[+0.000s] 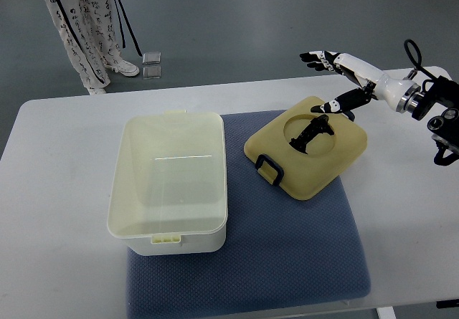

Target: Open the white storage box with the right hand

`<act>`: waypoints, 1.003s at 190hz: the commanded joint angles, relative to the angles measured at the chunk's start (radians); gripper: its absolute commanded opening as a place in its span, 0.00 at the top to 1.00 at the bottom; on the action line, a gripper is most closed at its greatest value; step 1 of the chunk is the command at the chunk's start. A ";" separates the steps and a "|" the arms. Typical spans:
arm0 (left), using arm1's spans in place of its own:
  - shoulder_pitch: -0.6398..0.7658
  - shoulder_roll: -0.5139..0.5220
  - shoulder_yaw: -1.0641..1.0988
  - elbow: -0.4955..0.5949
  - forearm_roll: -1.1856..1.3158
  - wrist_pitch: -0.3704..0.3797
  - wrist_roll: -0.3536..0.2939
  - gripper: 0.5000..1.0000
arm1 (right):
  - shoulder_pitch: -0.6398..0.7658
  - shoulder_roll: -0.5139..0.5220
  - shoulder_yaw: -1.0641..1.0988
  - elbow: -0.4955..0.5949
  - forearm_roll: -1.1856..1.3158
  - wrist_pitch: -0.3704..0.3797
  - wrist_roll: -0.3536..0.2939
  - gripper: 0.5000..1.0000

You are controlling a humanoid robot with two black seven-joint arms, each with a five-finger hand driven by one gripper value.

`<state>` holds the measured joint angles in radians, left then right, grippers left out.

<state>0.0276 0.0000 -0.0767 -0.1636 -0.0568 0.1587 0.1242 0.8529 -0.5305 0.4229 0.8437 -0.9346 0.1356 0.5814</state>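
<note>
The white storage box (pixel 168 183) stands open on the left part of a blue mat (pixel 287 254) on the white desk (pixel 57 190), its rim bare, its back edge near the mat's back. Its cream lid (pixel 315 161) lies off it to the right, close beside the box, one black latch (pixel 269 168) toward the box and its far corner near the mat's back edge. The right hand (pixel 337 79) hovers over that far corner with fingers spread and gripping nothing, while a person's patterned trouser leg (pixel 75 25) stands on the floor beyond the desk's far left edge.
</note>
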 commanded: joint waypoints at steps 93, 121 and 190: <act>0.000 0.000 0.000 0.001 0.000 0.001 0.000 0.00 | -0.054 0.050 0.097 -0.087 0.887 0.038 -0.021 0.15; 0.000 0.000 0.002 0.001 0.000 -0.001 0.000 0.00 | -0.069 0.083 0.097 -0.117 0.971 0.041 -0.086 0.15; 0.000 0.000 0.000 0.001 0.000 0.001 0.000 0.00 | -0.103 0.170 0.105 -0.120 1.086 0.025 -0.098 0.14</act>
<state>0.0275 0.0000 -0.0765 -0.1628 -0.0568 0.1588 0.1243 0.7583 -0.3938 0.5214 0.7270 0.1344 0.1676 0.4686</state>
